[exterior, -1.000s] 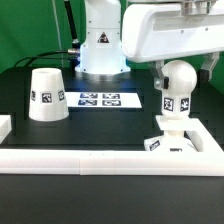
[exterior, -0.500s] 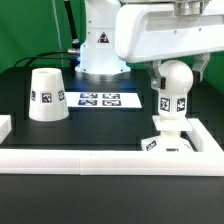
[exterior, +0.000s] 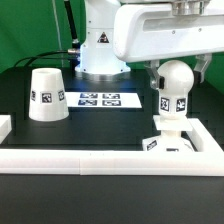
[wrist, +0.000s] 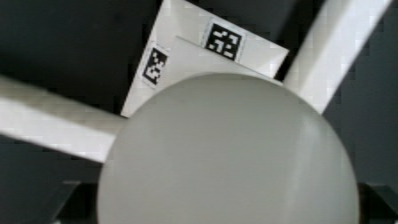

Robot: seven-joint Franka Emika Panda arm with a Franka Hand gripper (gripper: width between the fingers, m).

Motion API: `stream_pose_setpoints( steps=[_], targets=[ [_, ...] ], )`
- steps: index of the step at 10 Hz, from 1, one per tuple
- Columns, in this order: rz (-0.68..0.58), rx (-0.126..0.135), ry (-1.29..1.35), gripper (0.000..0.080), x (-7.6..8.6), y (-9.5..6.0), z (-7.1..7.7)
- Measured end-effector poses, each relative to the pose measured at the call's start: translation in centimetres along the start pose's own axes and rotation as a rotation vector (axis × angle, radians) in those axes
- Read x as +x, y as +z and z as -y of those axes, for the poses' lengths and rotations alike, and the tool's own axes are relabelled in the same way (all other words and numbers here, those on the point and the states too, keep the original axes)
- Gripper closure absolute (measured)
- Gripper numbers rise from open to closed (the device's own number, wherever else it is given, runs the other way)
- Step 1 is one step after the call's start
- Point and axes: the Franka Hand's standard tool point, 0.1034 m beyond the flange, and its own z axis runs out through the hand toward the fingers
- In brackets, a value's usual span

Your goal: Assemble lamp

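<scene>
Black counter, one white robot arm reaching in from the far edge.

Tool: closed on the white ball-shaped plastic bulb. One dark finger shows against the ball on the exterior view's left, with the other side partly hidden by the ball. Pad contact itself is too small to make out.

Bulb: upright, tag facing the camera. Its stem goes down to the flat square white base. Whether it is fully seated cannot be told.

Base: lies flat near the counter's near edge, toward the corner on the exterior view's right. It sits just behind the white raised rail that runs along that edge. Square tags show on its front face.

White truncated-cone shade: stands on its wide end, narrow end up, near the counter edge on the exterior view's left. It is well apart from the bulb and base, tag facing front.

Marker board: flat on the counter mid-way between shade and bulb, toward the far edge.

Wrist view: the bulb fills most of the frame. Beyond it is the base with two tags, and white bars cross the dark counter.
</scene>
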Motion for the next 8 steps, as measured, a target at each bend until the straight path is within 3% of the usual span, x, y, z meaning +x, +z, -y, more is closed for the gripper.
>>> stream_pose_setpoints(
  steps=[8],
  targets=[
    [0.005,0.008,0.678,0.0222,0.03,0.06,0.77]
  ],
)
